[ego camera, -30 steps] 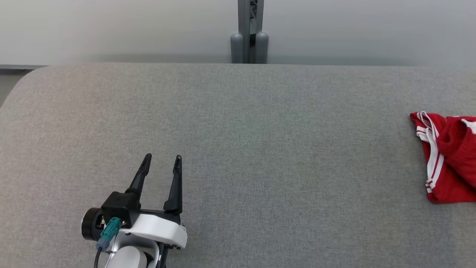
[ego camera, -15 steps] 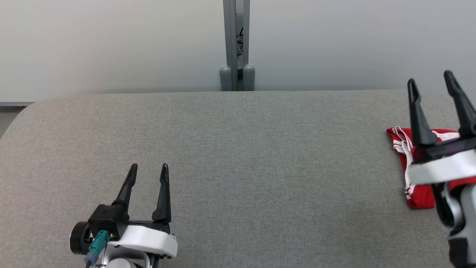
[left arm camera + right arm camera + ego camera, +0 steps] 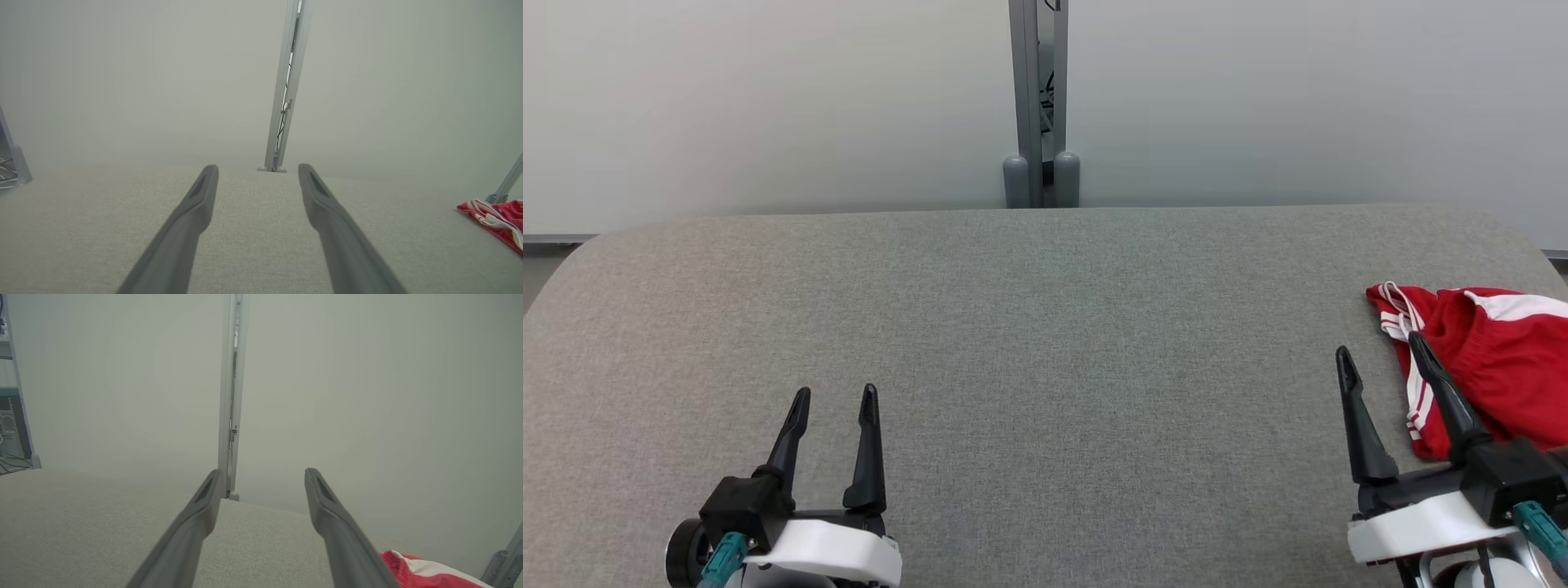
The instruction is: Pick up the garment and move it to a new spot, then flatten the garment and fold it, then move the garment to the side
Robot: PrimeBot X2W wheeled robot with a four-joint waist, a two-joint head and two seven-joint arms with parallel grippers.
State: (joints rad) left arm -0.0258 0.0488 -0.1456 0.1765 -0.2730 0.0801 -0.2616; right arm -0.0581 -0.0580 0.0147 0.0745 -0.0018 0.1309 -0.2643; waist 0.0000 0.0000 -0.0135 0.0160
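The garment (image 3: 1494, 359) is red with white stripes and lies bunched at the right edge of the grey table (image 3: 1045, 343). In the left wrist view the garment (image 3: 496, 218) shows at the far right, and in the right wrist view the garment (image 3: 421, 573) sits at the bottom right. My right gripper (image 3: 1380, 351) stands open at the lower right, its right finger overlapping the garment's left edge in the head view, nothing between its fingers. My left gripper (image 3: 835, 396) is open and empty at the lower left, far from the garment.
A grey metal post (image 3: 1039, 106) with two rounded feet stands behind the table's far edge against a pale wall. The table has rounded corners. Another frame leg (image 3: 504, 183) rises behind the garment.
The head camera has tilted up, showing more wall. My right gripper came into view high over the garment, then dropped to the lower right, beside the garment's left edge.
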